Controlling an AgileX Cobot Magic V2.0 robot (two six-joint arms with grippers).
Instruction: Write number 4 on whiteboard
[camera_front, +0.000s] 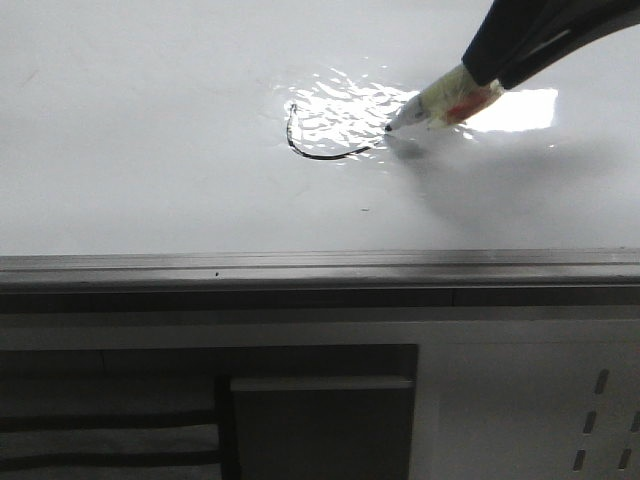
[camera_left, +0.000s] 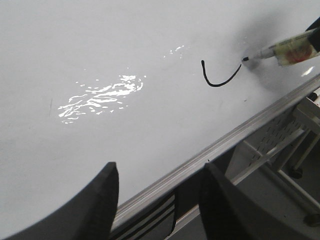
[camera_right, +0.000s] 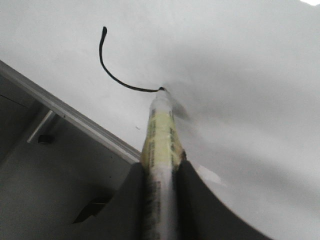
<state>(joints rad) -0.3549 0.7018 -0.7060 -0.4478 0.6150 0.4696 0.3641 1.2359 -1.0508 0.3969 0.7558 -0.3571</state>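
Observation:
The whiteboard (camera_front: 150, 150) fills the front view, with a grey edge rail (camera_front: 300, 265) along its near side. On it is a thin dark curved hook (camera_front: 315, 153); no vertical stroke crosses it. My right gripper (camera_front: 487, 78) is shut on a yellow-white marker (camera_front: 440, 103), whose tip is just off the board at the hook's right end. The right wrist view shows the gripper (camera_right: 161, 167) clamped on the marker (camera_right: 160, 130), with the hook (camera_right: 112, 75) beyond it. My left gripper (camera_left: 159, 167) is open and empty over the rail, well away from the hook (camera_left: 217, 82).
A rippled bright glare (camera_front: 340, 105) lies on the board around the hook. A tiny dark speck (camera_front: 365, 210) sits nearer the rail. Below the rail are a dark recess (camera_front: 320, 420) and a perforated white panel (camera_front: 600, 410).

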